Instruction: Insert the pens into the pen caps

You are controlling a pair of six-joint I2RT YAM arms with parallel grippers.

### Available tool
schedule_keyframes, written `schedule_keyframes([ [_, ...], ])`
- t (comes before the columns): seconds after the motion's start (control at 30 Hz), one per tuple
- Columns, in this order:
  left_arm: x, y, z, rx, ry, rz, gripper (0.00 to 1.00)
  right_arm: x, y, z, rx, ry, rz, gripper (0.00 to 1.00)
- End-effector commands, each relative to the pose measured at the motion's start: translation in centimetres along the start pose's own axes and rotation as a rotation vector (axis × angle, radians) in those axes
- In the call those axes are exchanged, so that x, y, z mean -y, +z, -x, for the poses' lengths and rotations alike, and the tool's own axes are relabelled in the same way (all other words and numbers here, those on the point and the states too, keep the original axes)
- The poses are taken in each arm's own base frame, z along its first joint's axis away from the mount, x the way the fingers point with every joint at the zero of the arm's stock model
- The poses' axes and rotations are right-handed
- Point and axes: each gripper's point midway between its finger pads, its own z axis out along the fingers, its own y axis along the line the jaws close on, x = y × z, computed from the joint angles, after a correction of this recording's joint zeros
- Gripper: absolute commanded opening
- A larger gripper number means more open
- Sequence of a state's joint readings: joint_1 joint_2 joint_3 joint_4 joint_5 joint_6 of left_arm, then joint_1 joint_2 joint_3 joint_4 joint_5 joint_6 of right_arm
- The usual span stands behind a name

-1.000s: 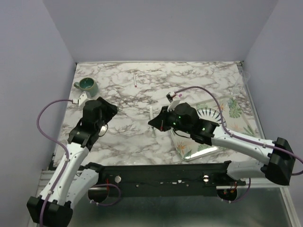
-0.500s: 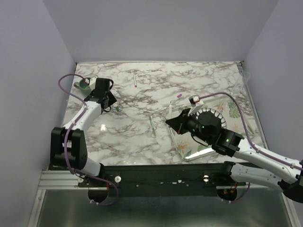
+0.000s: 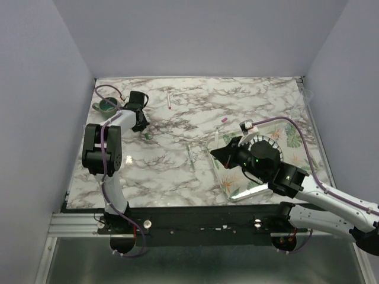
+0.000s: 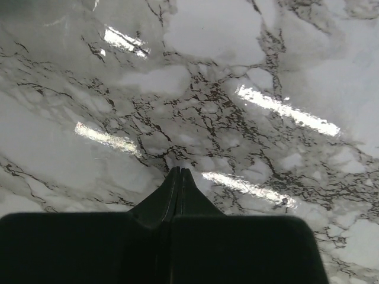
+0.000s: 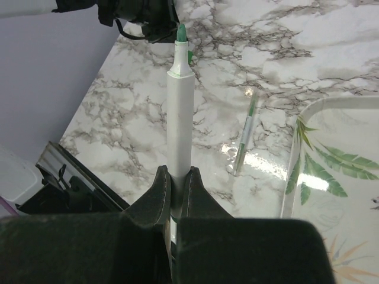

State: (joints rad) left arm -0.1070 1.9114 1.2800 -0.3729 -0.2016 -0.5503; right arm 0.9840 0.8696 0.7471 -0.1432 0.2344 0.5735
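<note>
My right gripper (image 5: 177, 174) is shut on a white pen (image 5: 179, 106) with a green tip that points away from me; from above the gripper (image 3: 217, 151) hangs over the tray's left part with the pen (image 3: 217, 137) sticking out. A second pen (image 3: 190, 155) with green marks lies on the marble mid-table, also seen as the pen (image 5: 246, 133) right of the held one. A red-ended pen (image 3: 169, 100) lies at the back. The green pen cap (image 3: 147, 135) sits on the table just beside my left gripper (image 3: 141, 125). The pink pen cap (image 3: 225, 119) lies behind the right gripper. My left gripper (image 4: 178, 171) is shut, with only marble beyond its tips.
A green mug (image 3: 108, 105) stands at the back left corner, close to the left arm. A leaf-patterned glass tray (image 3: 230, 188) lies front right with a striped plate (image 3: 265, 145) on its far part. The tray's rim (image 5: 290, 171) shows in the right wrist view.
The left arm has swung out to the back left beside the green cap and its jaws have closed with nothing in them. The right gripper has shifted right with the pen.
</note>
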Motion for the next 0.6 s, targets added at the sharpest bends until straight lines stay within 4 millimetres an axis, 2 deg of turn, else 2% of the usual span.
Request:
schedule_keyframes([
  [0.0,-0.8,0.9,-1.3,-0.053,0.034,0.046,0.0,1.0,-0.5,0.4,0.019,-0.018,-0.044,0.01],
  [0.07,-0.9,0.9,-1.9,-0.064,0.039,0.052,0.0,1.1,-0.5,0.4,0.017,-0.017,-0.046,0.01],
  [0.27,0.9,0.2,-3.9,-0.097,0.071,-0.02,0.0,1.2,-0.5,0.2,0.014,-0.015,-0.052,0.01],
  [0.4,1.6,-1.2,-4.8,-0.088,0.063,-0.058,0.0,1.4,-0.6,0.1,0.014,-0.009,-0.058,0.01],
  [0.47,1.9,-1.5,-6.0,-0.105,0.077,-0.073,0.0,1.4,-0.8,0.1,0.015,-0.005,-0.058,0.01],
  [0.57,3.3,-2.4,-6.9,-0.086,0.107,-0.142,0.0,1.5,-0.9,0.0,0.017,0.002,-0.058,0.01],
])
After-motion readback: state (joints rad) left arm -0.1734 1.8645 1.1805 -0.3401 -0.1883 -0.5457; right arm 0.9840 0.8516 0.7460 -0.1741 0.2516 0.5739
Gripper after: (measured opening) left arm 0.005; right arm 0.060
